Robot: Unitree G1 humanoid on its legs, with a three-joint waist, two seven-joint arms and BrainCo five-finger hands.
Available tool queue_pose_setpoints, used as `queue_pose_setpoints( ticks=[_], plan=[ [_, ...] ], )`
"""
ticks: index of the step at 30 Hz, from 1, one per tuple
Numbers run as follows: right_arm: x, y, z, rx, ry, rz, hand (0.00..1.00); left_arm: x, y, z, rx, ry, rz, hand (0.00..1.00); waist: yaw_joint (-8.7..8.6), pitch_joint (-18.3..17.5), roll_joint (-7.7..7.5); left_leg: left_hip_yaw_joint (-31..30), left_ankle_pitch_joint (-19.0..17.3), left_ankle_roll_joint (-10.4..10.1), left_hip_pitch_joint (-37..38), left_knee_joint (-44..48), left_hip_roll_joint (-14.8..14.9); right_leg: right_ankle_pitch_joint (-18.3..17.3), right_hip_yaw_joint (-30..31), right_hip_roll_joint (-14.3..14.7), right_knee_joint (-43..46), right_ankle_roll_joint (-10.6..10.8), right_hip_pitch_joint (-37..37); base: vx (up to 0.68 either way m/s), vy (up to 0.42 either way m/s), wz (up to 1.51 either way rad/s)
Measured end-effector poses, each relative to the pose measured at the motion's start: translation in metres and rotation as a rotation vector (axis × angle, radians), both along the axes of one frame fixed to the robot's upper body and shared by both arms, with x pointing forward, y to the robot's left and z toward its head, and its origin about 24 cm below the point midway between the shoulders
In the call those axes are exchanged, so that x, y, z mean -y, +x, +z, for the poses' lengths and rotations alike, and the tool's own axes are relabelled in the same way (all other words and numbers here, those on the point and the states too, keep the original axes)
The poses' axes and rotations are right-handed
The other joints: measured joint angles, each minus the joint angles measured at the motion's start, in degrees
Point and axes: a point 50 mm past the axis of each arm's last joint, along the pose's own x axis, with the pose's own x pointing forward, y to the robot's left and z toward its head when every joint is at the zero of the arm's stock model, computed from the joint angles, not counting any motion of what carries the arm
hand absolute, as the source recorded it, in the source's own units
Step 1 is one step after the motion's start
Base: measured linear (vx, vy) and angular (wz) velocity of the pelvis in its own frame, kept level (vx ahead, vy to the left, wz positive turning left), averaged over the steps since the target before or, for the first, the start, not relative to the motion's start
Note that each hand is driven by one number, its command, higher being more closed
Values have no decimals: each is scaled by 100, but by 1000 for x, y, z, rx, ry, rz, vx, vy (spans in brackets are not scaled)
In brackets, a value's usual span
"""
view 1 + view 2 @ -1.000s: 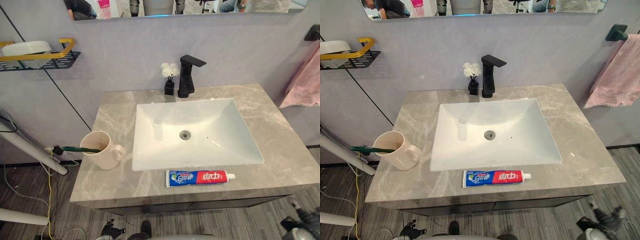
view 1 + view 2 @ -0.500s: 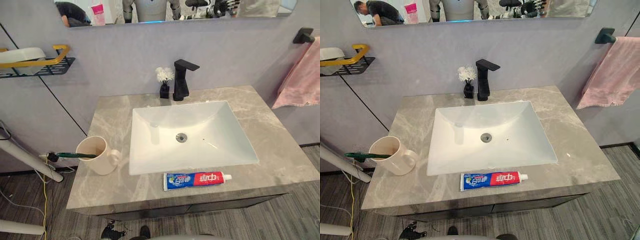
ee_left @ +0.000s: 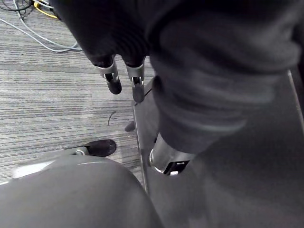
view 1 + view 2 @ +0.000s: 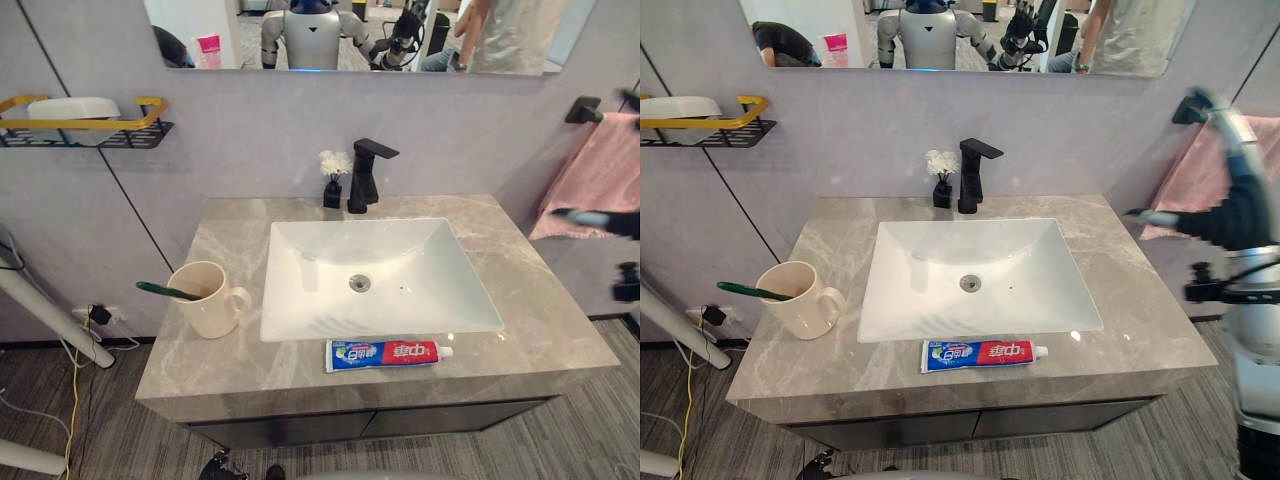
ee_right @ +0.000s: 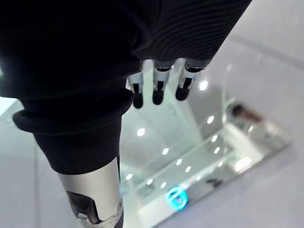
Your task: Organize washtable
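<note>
Likely light and squashy, the blue-and-red plastic toothpaste tube (image 4: 388,354) lies on the grey marble bench (image 4: 540,300), best pinched mid-body; left hand (image 3: 110,71) and right hand (image 5: 159,85) loosely spread, empty.

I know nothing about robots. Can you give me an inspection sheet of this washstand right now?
Surface: grey marbled countertop around an empty white sink.
Job's things: cream mug front left with a green toothbrush in it, one end sticking out; toothpaste tube flat along the front edge.
Clutter: small black vase of white flowers beside the black faucet.
Hands: right hand raised at the right, fingers straight, empty; left hand low over the floor, relaxed, empty.
Cables: yellow cable on the floor, left.
Surroundings: wall shelf with a white object, pink towel, mirror above.
</note>
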Motion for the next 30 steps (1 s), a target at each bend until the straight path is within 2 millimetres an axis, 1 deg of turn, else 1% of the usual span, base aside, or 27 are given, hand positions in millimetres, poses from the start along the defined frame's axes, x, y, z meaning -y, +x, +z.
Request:
queue_pose_setpoints(
  ticks=[1,2,3,5,6,7,8,10,14,16,17,18,20,23,25,27,30],
  plan=[
    [-7,3,-3,-18,-7,41,0,0,0,0,0,1,-2,0,4,-4,-9,-24,11,8,-12,0,-3,0,-33,0,0,0,6,-24,-24,25],
    [-20,8,-9,-76,-17,135,0,0,1,0,2,1,-11,0,15,-9,-14,-121,21,8,-61,0,-11,0,-104,2,0,-2,8,-23,-20,26],
    [-24,9,-12,-101,-23,165,0,0,1,0,4,1,-14,0,24,-8,-14,-136,24,8,-82,0,-11,1,-117,5,0,-3,6,-33,-21,29],
    [-40,13,-28,-206,-23,273,0,1,6,0,9,0,-33,0,149,-9,-10,-224,52,5,-102,0,-8,3,-197,17,1,-9,17,-34,-19,15],
    [-45,14,-33,-234,-26,302,0,1,5,0,4,0,-40,0,155,-7,-9,-272,60,3,-108,0,-8,2,-226,20,0,-11,31,-36,-27,19],
    [-54,14,-43,-296,-32,359,0,1,5,0,-6,-6,-55,0,153,-6,-11,-291,71,0,-118,0,-9,-3,-263,27,-8,-19,63,-32,-18,21],
    [-59,15,-49,-332,-41,389,0,1,8,0,-4,-8,-60,0,159,-6,-11,-303,72,-1,-122,0,-6,-6,-274,31,-11,-24,70,-46,-18,22],
    [-72,13,-69,-461,-93,467,0,1,9,0,-2,-8,-67,0,173,-3,-9,-391,65,16,-162,0,-4,-22,-359,45,-18,-46,82,-50,-21,21],
    [-77,11,-90,-610,-154,514,0,1,9,-1,-16,-3,-95,0,231,12,-2,-440,74,18,-210,0,-5,-36,-403,55,-51,-69,77,-16,-8,7],
    [-78,7,-103,-696,-184,533,0,2,13,-1,-18,2,-119,0,300,17,-5,-434,80,24,-216,1,-14,-35,-403,53,-69,-68,80,0,0,0],
    [-79,5,-112,-746,-188,541,0,2,14,-1,-18,6,-131,0,312,24,-16,-438,69,3,-221,1,-22,-29,-419,51,-92,-58,98,16,-8,4],
    [-79,4,-117,-769,-191,546,0,2,14,-1,-18,7,-134,0,312,26,-19,-438,85,-8,-229,2,-26,-23,-423,49,-96,-47,96,25,-7,5],
    [-80,3,-131,-825,-241,530,0,2,16,0,-17,9,-147,0,308,44,-9,-439,98,1,-262,2,-47,-5,-437,36,-114,-16,90,33,-6,3],
    [-78,2,-139,-842,-312,489,0,3,19,0,-15,13,-172,0,311,88,0,-430,100,-2,-263,3,-66,-2,-439,21,-132,-11,99,41,-9,1],
    [-77,3,-142,-833,-349,459,0,3,19,0,-16,13,-173,0,304,109,7,-424,101,-2,-256,4,-76,2,-442,15,-168,-6,124,40,-15,0],
    [-75,2,-144,-824,-393,426,0,3,20,0,-14,14,-173,0,301,207,10,-422,100,-3,-168,4,-86,6,-451,7,-210,-1,229,20,-9,0],
    [-73,-3,-153,-827,-441,386,0,4,20,0,-13,11,-174,0,290,251,48,-430,98,-4,-149,4,-87,6,-477,11,-247,-2,285,-2,-9,1]
  ],
)
